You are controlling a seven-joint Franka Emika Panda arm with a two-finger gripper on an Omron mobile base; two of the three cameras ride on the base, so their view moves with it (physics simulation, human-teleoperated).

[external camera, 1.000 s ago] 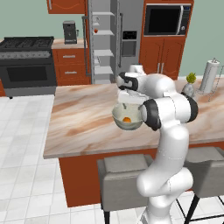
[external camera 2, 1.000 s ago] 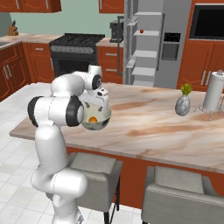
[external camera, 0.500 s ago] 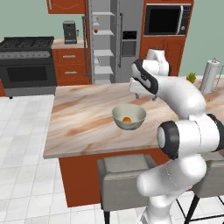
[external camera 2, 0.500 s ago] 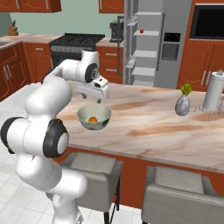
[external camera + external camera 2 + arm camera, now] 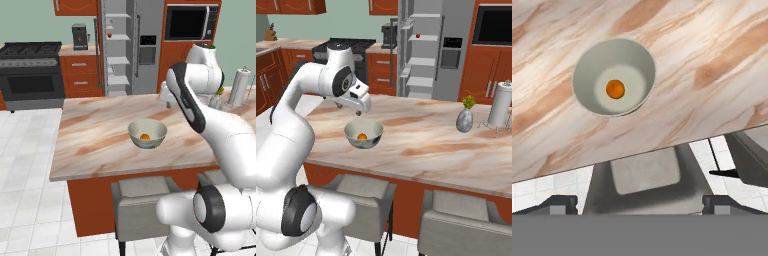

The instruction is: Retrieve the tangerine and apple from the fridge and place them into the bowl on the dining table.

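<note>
On the table [image 5: 95, 137], bowl [image 5: 147, 135] held the tangerine [image 5: 145, 136] at its centre, my gripper [image 5: 362, 106] hung above, open and empty, apple [image 5: 109, 35] sat on a shelf of the open fridge [image 5: 150, 20].

And here's the count: 1 tangerine [image 5: 615, 89] sitting inside 1 bowl [image 5: 587, 65] on 1 dining table [image 5: 95, 135]. Behind the table, 1 fridge [image 5: 145, 30], with 1 apple [image 5: 109, 35] on its shelf. Against the table's near side, 2 grey stools [image 5: 358, 187].
</note>
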